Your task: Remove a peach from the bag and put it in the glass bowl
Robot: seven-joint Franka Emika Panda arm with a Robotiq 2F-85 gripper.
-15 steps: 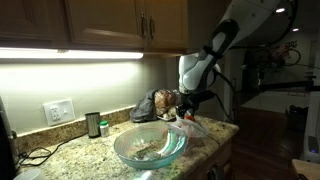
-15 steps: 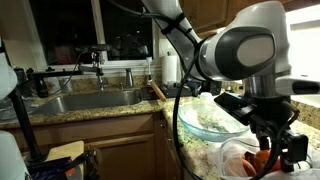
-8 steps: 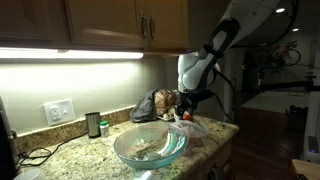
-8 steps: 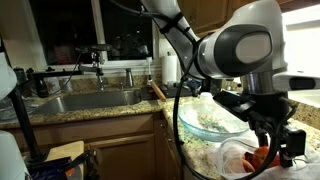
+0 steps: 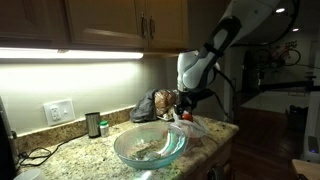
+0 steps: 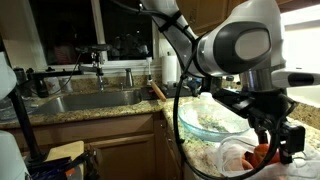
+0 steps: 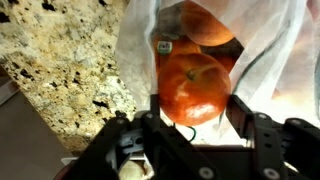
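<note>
At the end of the speckled granite tabletop (image 5: 80, 158) my gripper (image 7: 195, 118) hangs over a crinkled translucent whitish plastic bag (image 7: 275, 55). Wrist view: the gripper's fingers (image 7: 243, 112) sit against both sides of a small round red-orange peach (image 7: 192, 85), pinching it. The peach is inside the bag mouth, with plastic rising around it. A second red-orange fruit (image 7: 205, 20) lies just beyond, deeper in the bag, touching the pinched one. A small sticker (image 7: 165, 45) shows where the two meet; which one carries it I cannot tell. Whether the peach is clear of the bag floor, cannot tell.

In an exterior view the gripper (image 5: 183, 108) points down into the bag (image 5: 190, 125), which lies on the tabletop just beside a wide shallow pale blue-green glass bowl (image 5: 150, 147), upright. A dark grey-brown lumpy bundle (image 5: 150, 105) sits behind the bowl by the wall. A small dark cylindrical jar (image 5: 93, 124) stands upright, well apart from the bag, near a white wall outlet (image 5: 58, 111).

In an exterior view the gripper (image 6: 275, 150) has the peach (image 6: 262, 157) showing red-orange between its fingers, within the bag (image 6: 232, 160); the glass bowl (image 6: 205, 120) is just behind. A steel sink (image 6: 85, 100) with a faucet (image 6: 98, 60) is well apart.
</note>
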